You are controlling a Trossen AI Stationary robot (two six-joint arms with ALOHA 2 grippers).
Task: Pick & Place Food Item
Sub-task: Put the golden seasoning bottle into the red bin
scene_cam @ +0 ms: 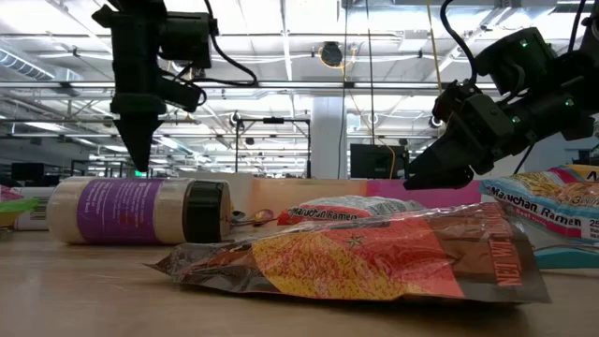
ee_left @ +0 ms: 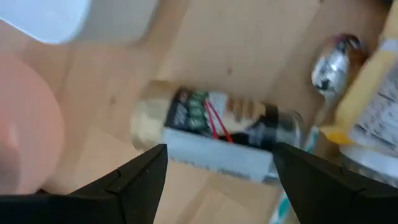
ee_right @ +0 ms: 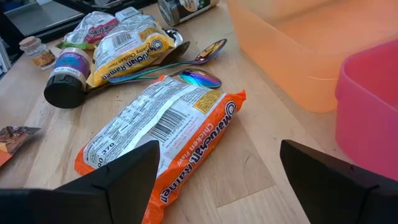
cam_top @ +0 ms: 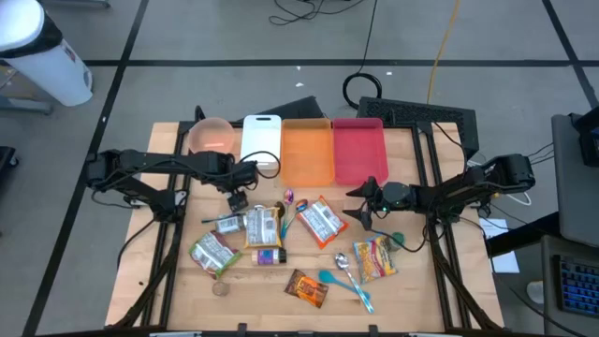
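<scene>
Small can (ee_left: 214,134) lies on its side on the counter (cam_top: 168,271), just near of the white board (cam_top: 261,139), directly under the left gripper (cam_top: 238,198). Jaws released, above it, lined up along its long axis. Right gripper (cam_top: 360,211) also released, hovering by the orange ramen packet (ee_right: 163,137); left arm's nearer.

Orange plastic ramen packet (ee_right: 163,142) reads "Chicken Ramen"; yellow ramen packet (ee_right: 127,51) "Ramen". Low view: "Maruchan Ramen" on pale packet (scene_cam: 554,198) and middle packet (scene_cam: 339,212).
</scene>
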